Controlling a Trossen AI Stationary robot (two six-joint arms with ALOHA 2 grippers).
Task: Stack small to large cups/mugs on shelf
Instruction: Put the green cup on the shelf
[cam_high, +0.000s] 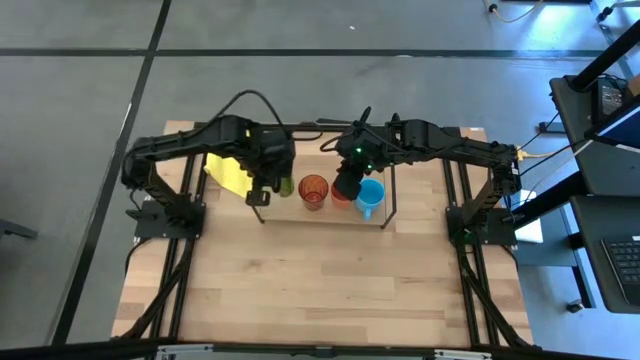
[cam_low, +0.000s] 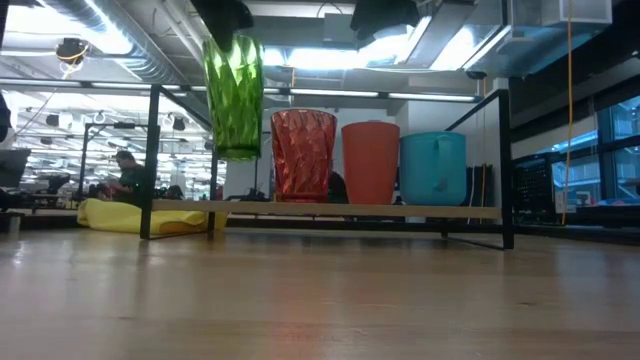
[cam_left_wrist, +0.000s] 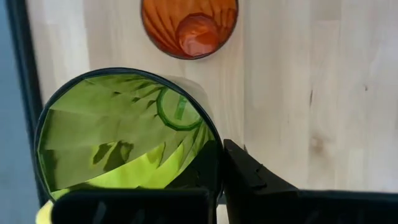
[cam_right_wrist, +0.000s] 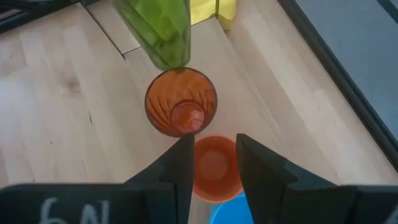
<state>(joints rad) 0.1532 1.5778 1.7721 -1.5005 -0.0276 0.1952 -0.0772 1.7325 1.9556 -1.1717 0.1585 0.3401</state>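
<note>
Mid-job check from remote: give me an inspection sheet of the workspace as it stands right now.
Surface: wooden table, front bare.
Job's things: on the shelf stand the orange-red tumbler, red cup and blue mug; green tumbler raised above the board.
Clutter: yellow cloth beside the shelf's end.
Grippers: left gripper shut on the green tumbler's rim; right gripper open above the red cup.
Cables: black cables over the arms.
Surroundings: person far behind.

On the shelf (cam_low: 330, 210) stand tumbler (cam_low: 303, 156), cup (cam_low: 370, 163) and mug (cam_low: 433, 168) in a row; another tumbler (cam_low: 234, 97) hangs apparently just above its left end.
</note>
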